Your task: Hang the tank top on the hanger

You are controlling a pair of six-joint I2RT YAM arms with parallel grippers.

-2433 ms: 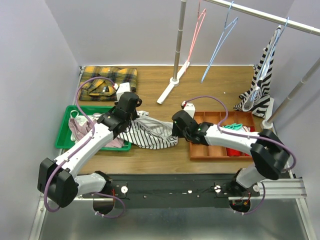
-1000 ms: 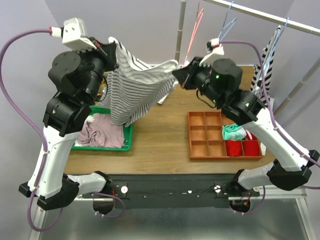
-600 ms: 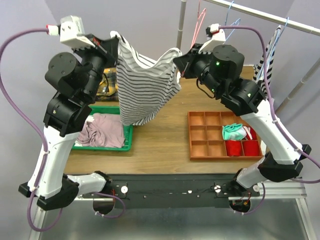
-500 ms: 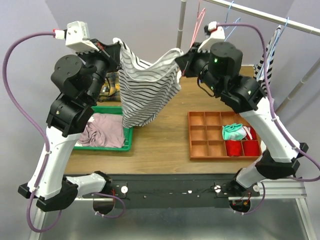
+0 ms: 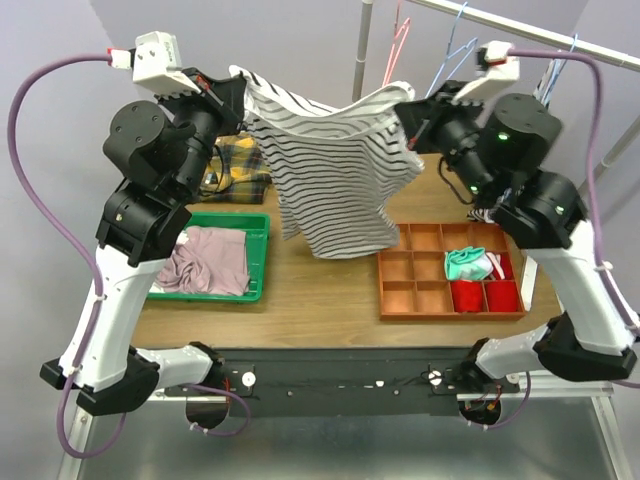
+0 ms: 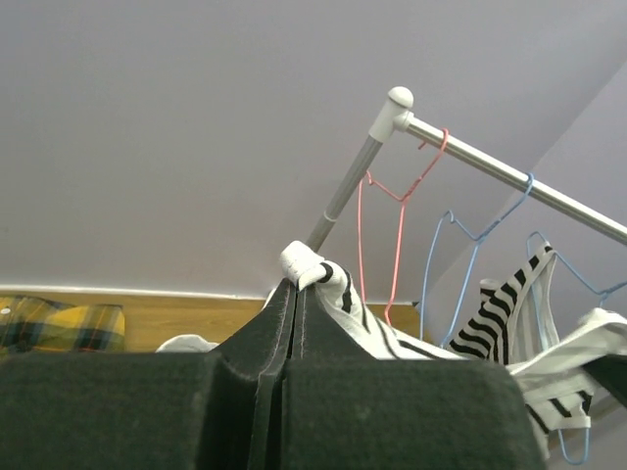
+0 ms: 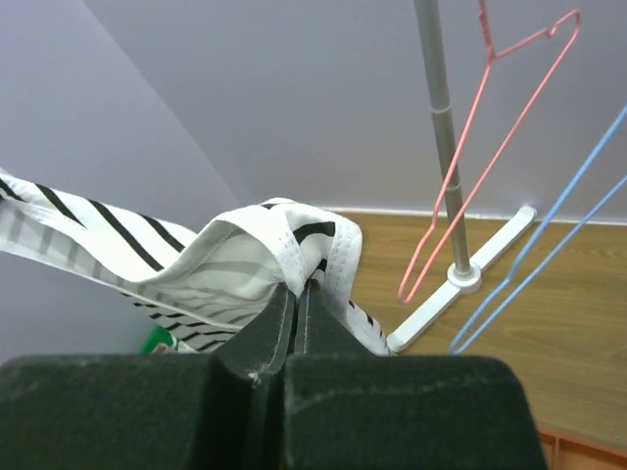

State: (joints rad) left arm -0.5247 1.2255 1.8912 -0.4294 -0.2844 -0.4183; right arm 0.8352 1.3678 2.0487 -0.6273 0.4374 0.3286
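Note:
The tank top [image 5: 340, 170], white with thin dark stripes, hangs in the air, stretched between my two grippers above the table. My left gripper [image 5: 238, 80] is shut on one top edge of it, and a fold of cloth [image 6: 338, 294] pokes out past the closed tips [image 6: 294, 284]. My right gripper [image 5: 405, 100] is shut on the other top edge [image 7: 245, 255], with its tips [image 7: 296, 289] pressed together. The light-blue hanger [image 5: 447, 55] hangs from the rail just behind the right gripper. Its wire also shows as the hanger [image 6: 424, 294] and the hanger [image 7: 549, 217] in the wrist views.
A pink hanger [image 5: 395, 50] hangs left of the blue one on the rail [image 5: 520, 30], beside the upright pole [image 5: 360, 60]. On the table lie a green tray [image 5: 262, 250] holding pink cloth, a brown compartment tray [image 5: 450, 316] and a yellow plaid shirt [image 5: 240, 165].
Both arms have lifted the tank top off the table. Over the last second the right gripper moved further right, spreading the cloth wider.

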